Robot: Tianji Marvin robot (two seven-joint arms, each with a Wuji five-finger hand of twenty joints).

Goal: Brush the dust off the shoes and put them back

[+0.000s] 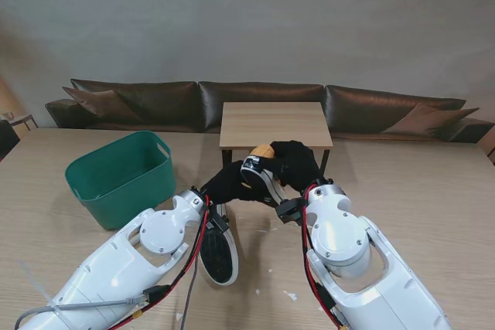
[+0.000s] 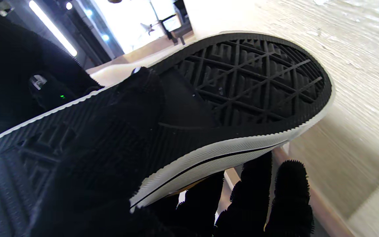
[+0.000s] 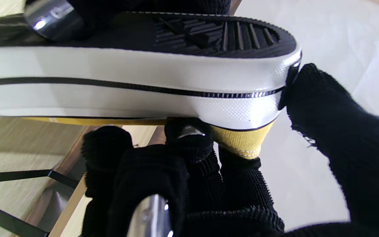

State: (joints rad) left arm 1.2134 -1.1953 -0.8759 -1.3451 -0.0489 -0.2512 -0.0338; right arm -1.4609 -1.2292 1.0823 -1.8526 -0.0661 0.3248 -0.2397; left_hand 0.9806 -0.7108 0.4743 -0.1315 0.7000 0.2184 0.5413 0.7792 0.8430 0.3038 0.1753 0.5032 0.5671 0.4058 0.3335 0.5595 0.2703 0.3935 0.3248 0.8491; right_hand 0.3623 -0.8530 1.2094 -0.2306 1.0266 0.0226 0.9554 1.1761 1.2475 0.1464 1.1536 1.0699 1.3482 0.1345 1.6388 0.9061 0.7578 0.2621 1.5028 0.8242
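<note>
Sofa behind, wooden table (image 1: 402, 191) below — I hold the shoe (image 1: 261, 169) aloft between both hands, left hand (image 1: 230, 184) still closing and right hand (image 1: 295, 163) clamped on it, sole toward me; second shoe (image 1: 218, 253) lies nearer me.

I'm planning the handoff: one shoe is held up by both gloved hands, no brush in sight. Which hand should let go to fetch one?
Probably the left hand. It is still closing on the yellow, white-soled sneaker's black sole, while the right hand grips its end, a steadier hold.
</note>
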